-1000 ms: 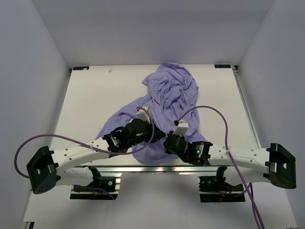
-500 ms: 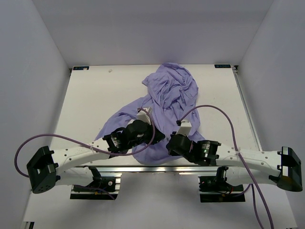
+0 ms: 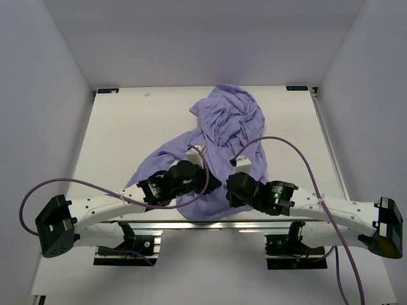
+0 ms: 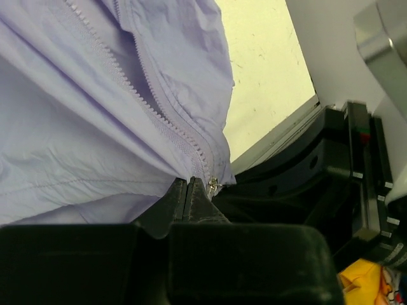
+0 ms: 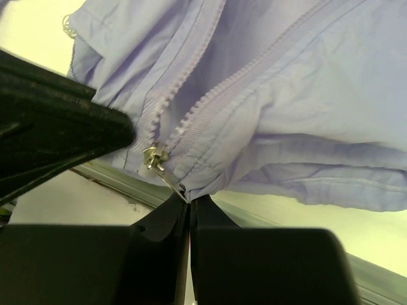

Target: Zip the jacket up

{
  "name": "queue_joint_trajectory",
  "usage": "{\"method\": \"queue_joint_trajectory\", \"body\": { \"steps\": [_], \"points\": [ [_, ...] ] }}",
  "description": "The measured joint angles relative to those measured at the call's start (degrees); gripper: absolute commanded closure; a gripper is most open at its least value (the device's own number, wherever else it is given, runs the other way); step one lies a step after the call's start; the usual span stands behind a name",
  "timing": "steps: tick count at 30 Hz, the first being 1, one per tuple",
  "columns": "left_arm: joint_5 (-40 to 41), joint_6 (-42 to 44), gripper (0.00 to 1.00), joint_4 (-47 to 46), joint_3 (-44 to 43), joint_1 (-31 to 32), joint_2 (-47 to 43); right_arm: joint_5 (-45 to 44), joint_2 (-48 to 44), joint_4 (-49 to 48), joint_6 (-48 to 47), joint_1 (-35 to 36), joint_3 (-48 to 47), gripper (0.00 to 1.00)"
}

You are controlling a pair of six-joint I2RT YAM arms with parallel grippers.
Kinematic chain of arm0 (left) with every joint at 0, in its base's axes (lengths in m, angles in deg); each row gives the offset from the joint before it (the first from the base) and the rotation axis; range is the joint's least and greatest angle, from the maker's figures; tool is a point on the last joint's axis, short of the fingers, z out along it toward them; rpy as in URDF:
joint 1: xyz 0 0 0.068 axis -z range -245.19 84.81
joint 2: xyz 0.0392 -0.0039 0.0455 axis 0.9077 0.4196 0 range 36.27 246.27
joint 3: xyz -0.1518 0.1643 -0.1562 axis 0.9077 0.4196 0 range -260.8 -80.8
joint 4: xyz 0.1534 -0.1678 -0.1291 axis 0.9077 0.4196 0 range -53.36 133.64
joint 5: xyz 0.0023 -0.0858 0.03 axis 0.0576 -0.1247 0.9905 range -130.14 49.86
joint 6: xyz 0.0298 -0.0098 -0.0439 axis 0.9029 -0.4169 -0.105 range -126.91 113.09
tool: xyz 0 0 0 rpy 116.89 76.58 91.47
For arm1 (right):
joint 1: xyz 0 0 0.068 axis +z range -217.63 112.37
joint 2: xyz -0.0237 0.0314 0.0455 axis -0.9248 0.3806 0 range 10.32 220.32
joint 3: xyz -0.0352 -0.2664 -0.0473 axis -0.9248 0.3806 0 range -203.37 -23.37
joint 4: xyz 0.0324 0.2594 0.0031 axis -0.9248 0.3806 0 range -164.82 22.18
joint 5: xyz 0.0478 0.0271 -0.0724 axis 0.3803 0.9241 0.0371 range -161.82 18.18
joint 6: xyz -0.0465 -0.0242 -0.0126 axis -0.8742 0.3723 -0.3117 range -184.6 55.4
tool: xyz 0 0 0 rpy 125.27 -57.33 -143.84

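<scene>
The big, soft, lavender-purple jacket (image 3: pixel 229 124) lies crumpled on the flat white table (image 3: pixel 127 127), from the top middle of the overhead view down to the bottom middle, where its hem meets both arms; the left gripper (image 4: pixel 190 190) is pinched tight on the thin cloth beside the small shiny metal zipper slider (image 5: pixel 151 157), likely to hold the bottom steady; the right gripper (image 5: pixel 189 204) is squeezed tight too, it seems on the skinny pull tab (image 5: pixel 170 181), ready to tug; the bumpy zipper teeth (image 4: pixel 130 76) run apart toward the upper left, not joined yet.
</scene>
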Motion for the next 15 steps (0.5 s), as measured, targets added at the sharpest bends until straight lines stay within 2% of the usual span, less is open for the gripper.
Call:
{"method": "queue_joint_trajectory", "body": {
  "steps": [7, 11, 15],
  "points": [
    [-1.09, 3.61, 1.0, -1.31, -0.02, 0.39, -0.04, 7.98, 4.33, 1.29, -10.12, -7.5, -3.02, 1.0],
    [-1.25, 4.83, 1.0, -0.59, 0.0, 0.42, -0.04, 14.93, 8.76, -0.31, -16.04, -8.7, -3.45, 1.0],
    [-1.2, 5.57, 1.0, 0.09, 0.0, 0.57, -0.04, 19.91, 9.75, -1.27, -20.76, -8.72, -3.45, 0.9]
  ]
}}
